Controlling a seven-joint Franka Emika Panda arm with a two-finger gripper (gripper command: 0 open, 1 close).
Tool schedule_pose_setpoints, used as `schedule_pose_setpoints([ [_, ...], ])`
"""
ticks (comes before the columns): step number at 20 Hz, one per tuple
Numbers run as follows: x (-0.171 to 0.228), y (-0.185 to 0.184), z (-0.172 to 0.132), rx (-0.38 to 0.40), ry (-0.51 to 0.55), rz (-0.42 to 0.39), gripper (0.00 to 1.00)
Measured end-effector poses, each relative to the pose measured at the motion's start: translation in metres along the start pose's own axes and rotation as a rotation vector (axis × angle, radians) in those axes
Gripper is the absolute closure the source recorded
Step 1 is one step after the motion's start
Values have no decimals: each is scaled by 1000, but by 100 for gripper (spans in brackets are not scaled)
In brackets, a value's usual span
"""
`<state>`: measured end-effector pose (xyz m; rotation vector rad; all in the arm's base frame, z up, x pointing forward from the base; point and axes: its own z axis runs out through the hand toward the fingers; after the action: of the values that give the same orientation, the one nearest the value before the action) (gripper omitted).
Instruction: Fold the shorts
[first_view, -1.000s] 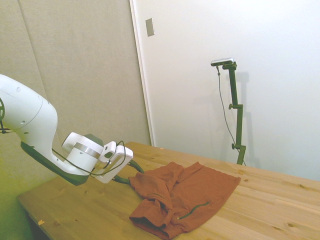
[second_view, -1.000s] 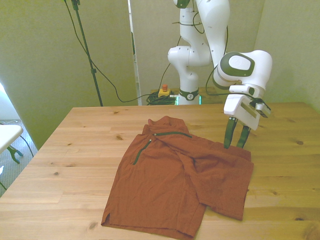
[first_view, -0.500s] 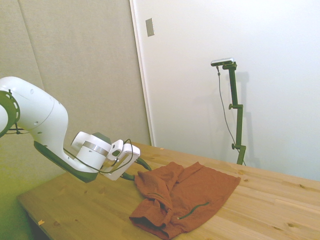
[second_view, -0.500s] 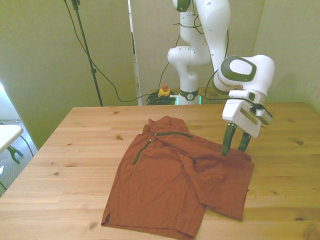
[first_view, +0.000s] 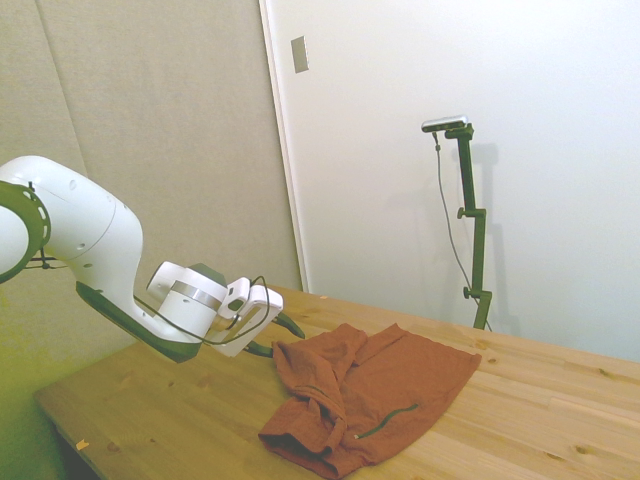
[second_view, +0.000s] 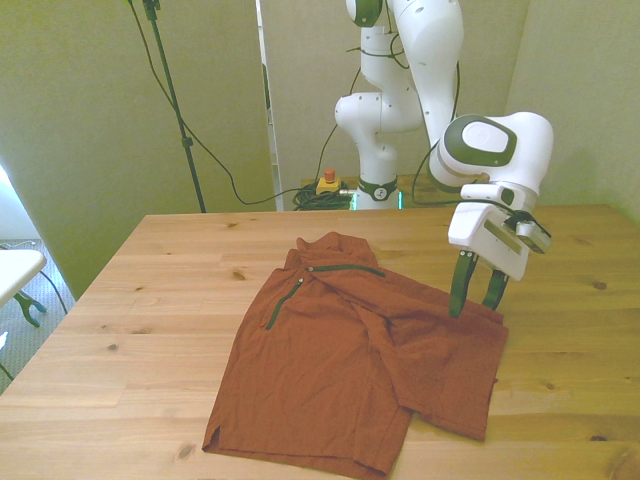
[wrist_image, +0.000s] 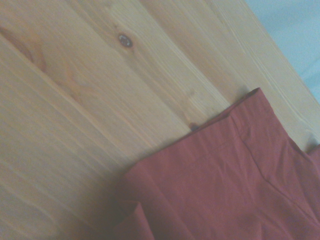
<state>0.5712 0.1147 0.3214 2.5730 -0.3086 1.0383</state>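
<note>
The rust-orange shorts (second_view: 350, 360) lie rumpled on the wooden table (second_view: 150, 290), partly folded over themselves, with dark zipper lines (second_view: 345, 266) near their far edge. In the side view the shorts (first_view: 385, 385) bunch up at the near end. My gripper (second_view: 472, 306) is open and tilted down, its dark fingers (second_view: 458, 290) just above the shorts' far corner at the front view's right. From the side the gripper (first_view: 284, 338) reaches that same edge. The wrist view shows a hemmed corner of the shorts (wrist_image: 225, 185) on bare wood.
The white arm (second_view: 490, 150) comes down from the robot base (second_view: 375, 120) behind the table's far edge. Bare wood (second_view: 570, 300) lies at the front view's right of the shorts, and the table's edge (first_view: 70, 425) is near in the side view.
The gripper has moved toward the front view's right, ending at the shorts' far corner. It stays open. The shorts have not moved.
</note>
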Motion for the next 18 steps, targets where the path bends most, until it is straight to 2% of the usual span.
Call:
schedule_pose_setpoints([
  [18, -8, -6, 11, 20, -26, 10, 100],
])
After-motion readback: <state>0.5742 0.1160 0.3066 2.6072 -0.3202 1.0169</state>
